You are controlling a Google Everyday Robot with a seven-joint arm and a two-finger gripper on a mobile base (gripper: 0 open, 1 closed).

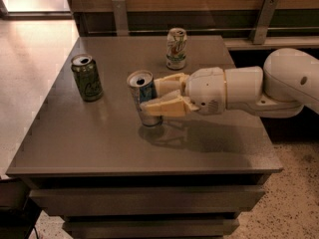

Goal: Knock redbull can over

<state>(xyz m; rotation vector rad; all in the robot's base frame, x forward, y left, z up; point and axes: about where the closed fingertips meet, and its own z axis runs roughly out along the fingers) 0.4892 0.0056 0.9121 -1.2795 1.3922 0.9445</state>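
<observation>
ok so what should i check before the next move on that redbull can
1. Target: gripper is at the redbull can, mid table, not at the other cans: ok.
2. Grip: fingers sit on both sides of it and look closed on it: ok.
3. Can knocked over: no, it stands, leaning slightly left.
4. Fall path: bare table around it, green can stands apart to the left: ok.
5. White can stands behind, apart from the gripper: ok.
</observation>
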